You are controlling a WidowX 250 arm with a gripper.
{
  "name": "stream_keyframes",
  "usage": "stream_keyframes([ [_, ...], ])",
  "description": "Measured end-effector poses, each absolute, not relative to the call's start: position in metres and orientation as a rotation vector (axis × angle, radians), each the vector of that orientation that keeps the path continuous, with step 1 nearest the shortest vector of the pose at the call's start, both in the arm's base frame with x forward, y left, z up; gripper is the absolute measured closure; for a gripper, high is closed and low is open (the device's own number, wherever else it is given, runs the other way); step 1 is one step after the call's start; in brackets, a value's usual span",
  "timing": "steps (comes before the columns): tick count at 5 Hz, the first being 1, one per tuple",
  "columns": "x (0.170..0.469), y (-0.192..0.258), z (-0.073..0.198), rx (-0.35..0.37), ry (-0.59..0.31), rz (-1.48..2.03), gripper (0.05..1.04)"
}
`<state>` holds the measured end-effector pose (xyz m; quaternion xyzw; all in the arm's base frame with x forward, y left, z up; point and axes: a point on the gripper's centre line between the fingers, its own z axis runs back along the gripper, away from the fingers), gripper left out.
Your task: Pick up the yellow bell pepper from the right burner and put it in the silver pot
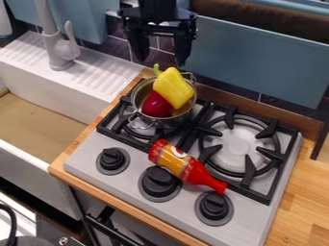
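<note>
1. Evidently, the gripper (160,54) holds nothing, its fingers (183,49) spread well apart.
2. Just below the fingers in the view, a metal pot (143,118) sits on the stove (193,204).
3. A yellow pepper (173,88) leans over a red item (156,104) in the pot, the pepper nearest the fingers.
4. Farther from the fingers, beyond the pot, a red-and-yellow bottle (182,166) lies across the stove's front.
5. Left of the fingers in the view stands a faucet (59,50).
</note>
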<state>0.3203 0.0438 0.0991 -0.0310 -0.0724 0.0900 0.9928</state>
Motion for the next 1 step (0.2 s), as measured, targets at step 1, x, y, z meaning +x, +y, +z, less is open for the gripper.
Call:
stream_keyframes([
  [1, 0.3187, 0.0416, 0.0954, -0.054, -0.142, 0.186, 0.087],
])
